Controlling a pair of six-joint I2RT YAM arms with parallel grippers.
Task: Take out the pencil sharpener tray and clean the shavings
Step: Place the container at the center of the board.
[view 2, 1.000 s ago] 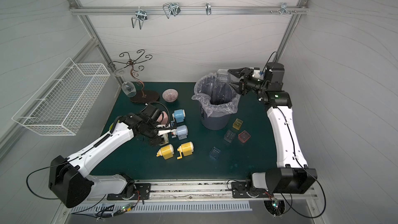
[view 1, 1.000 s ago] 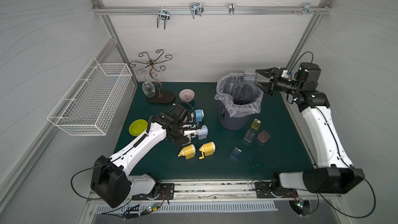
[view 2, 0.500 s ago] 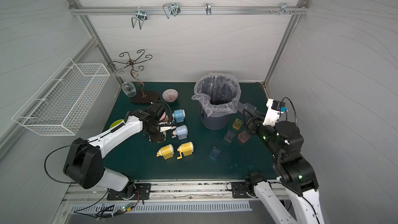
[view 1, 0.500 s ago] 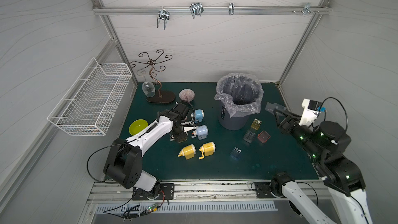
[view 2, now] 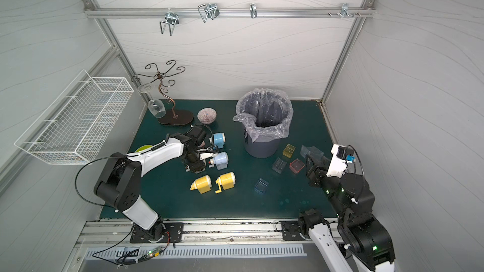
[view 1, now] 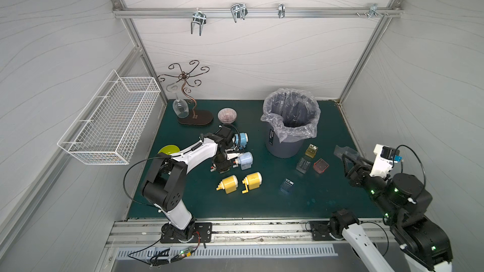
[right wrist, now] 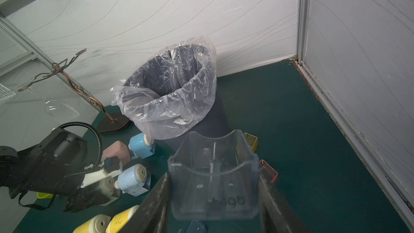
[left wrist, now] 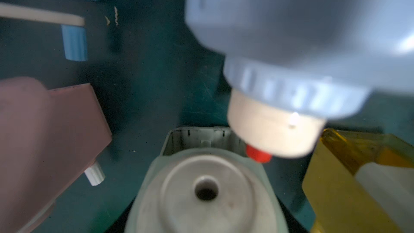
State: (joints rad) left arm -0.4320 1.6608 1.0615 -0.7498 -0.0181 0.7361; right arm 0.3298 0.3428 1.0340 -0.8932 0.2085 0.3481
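My right gripper is shut on a clear pencil sharpener tray, which looks empty. In both top views this tray hangs above the mat's right side, right of the bin. My left gripper is down on a pale grey sharpener standing between a pink and a light blue one. Its tray slot is open and empty. The left fingers themselves are hidden. A few tiny tan shavings lie on the mat.
A lined grey bin stands at the back. Yellow, grey, red and blue trays lie before it. Two yellow sharpeners, two blue ones, a bowl and a glass stand are nearby.
My right arm has swung from over the bin down to the right front, still holding the clear tray. My left arm's elbow has folded back; its gripper stays on the sharpener.
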